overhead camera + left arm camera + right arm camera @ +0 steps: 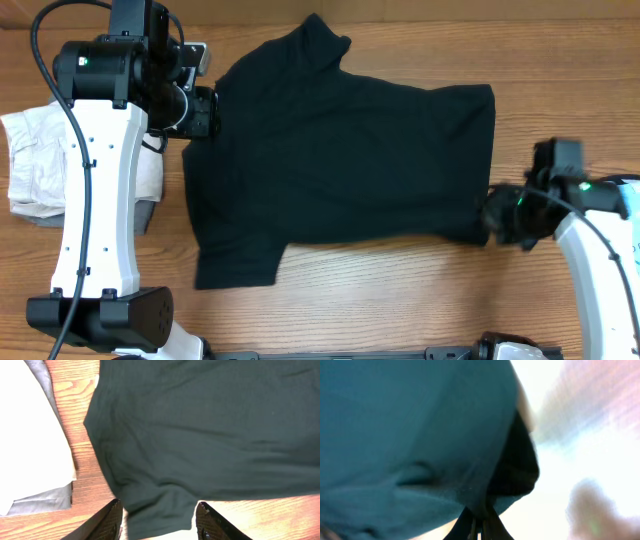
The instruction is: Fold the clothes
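Right gripper (477,527) tight on T-shirt (340,160) corner

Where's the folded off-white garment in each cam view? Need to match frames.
Overhead: off-white garment at the left edge, left of the shirt.
Left wrist: it fills the upper left, beside the shirt's edge.
Right wrist: not in it.
Shared landmark: the black T-shirt, in all three views.

T-shirt (340,160): soft black cloth, matt, lightly creased. Tabletop (400,290): smooth grained wood, faint sheen. Garment (30,160): off-white cloth, matt. Arm shell (100,200): smooth white plastic, slightly glossy.
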Available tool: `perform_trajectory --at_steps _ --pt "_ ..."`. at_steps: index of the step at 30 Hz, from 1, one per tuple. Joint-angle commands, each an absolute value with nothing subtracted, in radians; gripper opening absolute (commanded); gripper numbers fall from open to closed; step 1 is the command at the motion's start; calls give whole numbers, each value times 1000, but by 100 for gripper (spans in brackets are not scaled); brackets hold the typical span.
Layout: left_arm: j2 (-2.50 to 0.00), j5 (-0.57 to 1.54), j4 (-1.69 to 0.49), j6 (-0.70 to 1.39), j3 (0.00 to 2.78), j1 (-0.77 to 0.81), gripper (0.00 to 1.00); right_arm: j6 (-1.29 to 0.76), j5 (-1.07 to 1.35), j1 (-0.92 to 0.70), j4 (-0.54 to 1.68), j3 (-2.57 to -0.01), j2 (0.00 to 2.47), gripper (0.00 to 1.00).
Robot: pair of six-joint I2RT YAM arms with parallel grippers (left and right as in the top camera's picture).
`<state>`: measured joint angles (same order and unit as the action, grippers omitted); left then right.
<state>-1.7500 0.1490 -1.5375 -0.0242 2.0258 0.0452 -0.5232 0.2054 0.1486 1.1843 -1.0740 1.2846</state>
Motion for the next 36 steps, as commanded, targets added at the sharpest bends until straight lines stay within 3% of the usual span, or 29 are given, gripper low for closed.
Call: perform_trajectory --at_steps 1,11,21,26,31,36 --pt "-1752 150 -1536 -7 2033 38 51 -482 235 110 1161 -1182 1275 4" --pt "-1752 150 -1552 -3 2033 38 52 -496 231 -53 1089 -1186 1320 4" --pt "-1752 150 -1628 61 1982 38 56 -496 47 81 1182 -1187 1290 4" --pt "-1752 212 -1569 95 1797 38 56 -492 46 179 1216 -1187 1291 4" --pt "-1752 238 -1444 152 1525 40 53 -465 46 190 1238 -1186 1291 4" --pt "-1752 239 -1330 204 1298 38 57 -463 46 190 1248 -1186 1291 6"
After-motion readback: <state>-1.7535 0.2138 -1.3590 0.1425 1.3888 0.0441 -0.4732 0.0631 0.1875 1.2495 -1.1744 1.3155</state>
